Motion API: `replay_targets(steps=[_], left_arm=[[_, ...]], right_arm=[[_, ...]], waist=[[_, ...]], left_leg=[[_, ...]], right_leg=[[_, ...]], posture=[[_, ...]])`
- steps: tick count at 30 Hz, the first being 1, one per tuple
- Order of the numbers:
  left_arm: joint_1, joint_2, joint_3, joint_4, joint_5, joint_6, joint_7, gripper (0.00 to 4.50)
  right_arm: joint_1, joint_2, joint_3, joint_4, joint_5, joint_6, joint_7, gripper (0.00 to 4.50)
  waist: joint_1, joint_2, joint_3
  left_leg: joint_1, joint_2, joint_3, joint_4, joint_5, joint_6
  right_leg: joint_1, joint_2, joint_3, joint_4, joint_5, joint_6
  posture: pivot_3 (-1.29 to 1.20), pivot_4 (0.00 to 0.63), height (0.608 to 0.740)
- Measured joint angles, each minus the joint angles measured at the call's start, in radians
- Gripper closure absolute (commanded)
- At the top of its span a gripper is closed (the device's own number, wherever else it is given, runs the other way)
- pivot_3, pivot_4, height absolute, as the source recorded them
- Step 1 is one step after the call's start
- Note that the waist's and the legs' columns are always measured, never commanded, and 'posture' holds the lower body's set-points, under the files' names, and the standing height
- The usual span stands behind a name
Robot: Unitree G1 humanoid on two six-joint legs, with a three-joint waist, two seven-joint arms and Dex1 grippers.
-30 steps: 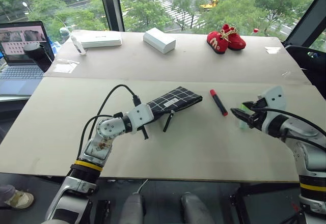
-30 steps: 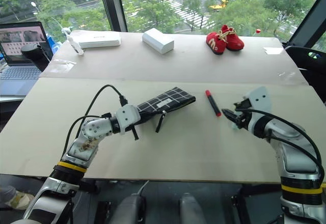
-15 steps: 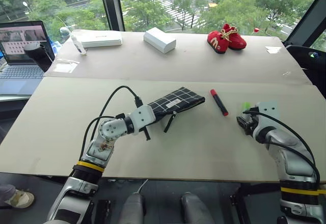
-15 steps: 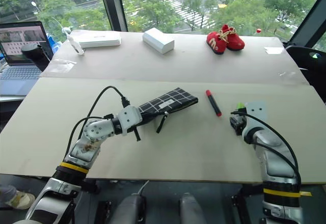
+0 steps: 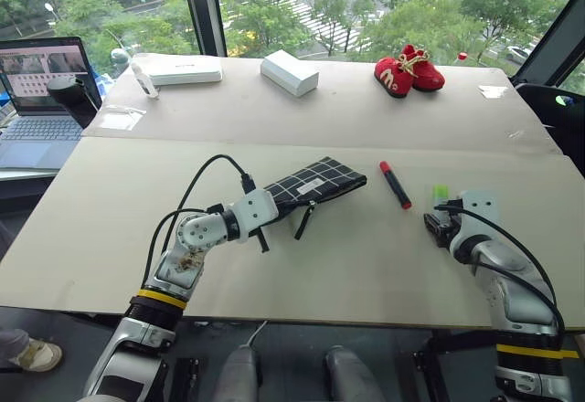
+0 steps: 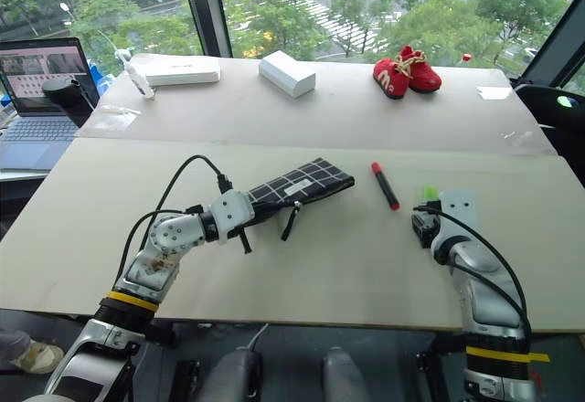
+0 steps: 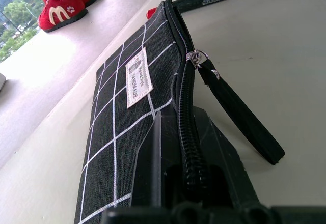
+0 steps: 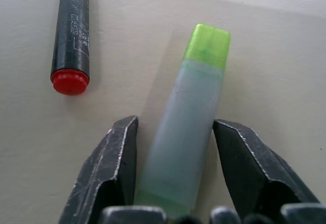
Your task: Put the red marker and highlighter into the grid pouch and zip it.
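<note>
Straddling highlighter [image 8: 191, 127], right gripper [image 8: 175, 170] jaws apart, red marker [image 8: 71, 33] beside

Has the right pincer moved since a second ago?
Yes. The right pincer has come down toward the table and now straddles the highlighter beside the red marker.

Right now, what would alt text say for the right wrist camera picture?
Two black fingers of the right gripper straddle the pale barrel of a green-capped highlighter lying on a beige table, with small gaps on both sides. Beside it lies a dark marker with a red end.
</note>
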State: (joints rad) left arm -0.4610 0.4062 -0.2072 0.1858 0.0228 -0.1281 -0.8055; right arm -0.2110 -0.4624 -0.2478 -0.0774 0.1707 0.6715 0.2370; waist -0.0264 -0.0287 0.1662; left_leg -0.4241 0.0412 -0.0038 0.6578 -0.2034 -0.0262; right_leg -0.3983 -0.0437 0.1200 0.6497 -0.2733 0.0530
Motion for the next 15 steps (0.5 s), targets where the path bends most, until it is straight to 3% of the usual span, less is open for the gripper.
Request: replay_targets(steps=[1,2,10,15], left_arm=[[0.0,0.001,0.0,0.0,0.0,0.0,0.0,4.5],[0.0,0.003,0.0,0.0,0.0,0.0,-0.001,4.5],[0.0,0.009,0.004,0.0,-0.011,0.001,-0.002,4.5],[0.0,0.008,0.009,-0.011,-0.03,0.025,-0.005,4.5]], right_arm=[[0.0,0.0,0.0,0.003,0.0,-0.004,-0.001,3.35],[0.0,0.0,-0.001,0.008,0.0,-0.009,-0.002,3.43],[-0.055,-0.002,-0.002,0.132,-0.079,-0.162,-0.1,3.42],[-0.129,-0.007,0.03,0.101,-0.069,-0.324,-0.012,3.42]], waist=[[0.002,0.0,0.0],[0.004,0.0,0.0],[0.007,0.0,0.0],[-0.007,0.001,0.0]], left_leg=[[0.0,0.0,0.0,0.0,0.0,0.0],[0.001,0.0,0.0,0.0,0.0,0.0],[0.0,0.0,0.001,0.001,0.0,0.0],[-0.002,0.0,0.001,0.001,0.0,0.0]], right_leg=[[0.001,0.0,0.0,0.0,0.0,0.0],[0.001,0.0,0.0,0.0,0.0,0.0],[0.0,0.0,0.001,0.0,0.0,0.001],[-0.004,0.001,0.001,0.002,0.0,0.001]], posture=[[0.0,0.15,0.729],[0.0,0.15,0.729],[0.0,0.15,0.729],[0.0,0.15,0.729]])
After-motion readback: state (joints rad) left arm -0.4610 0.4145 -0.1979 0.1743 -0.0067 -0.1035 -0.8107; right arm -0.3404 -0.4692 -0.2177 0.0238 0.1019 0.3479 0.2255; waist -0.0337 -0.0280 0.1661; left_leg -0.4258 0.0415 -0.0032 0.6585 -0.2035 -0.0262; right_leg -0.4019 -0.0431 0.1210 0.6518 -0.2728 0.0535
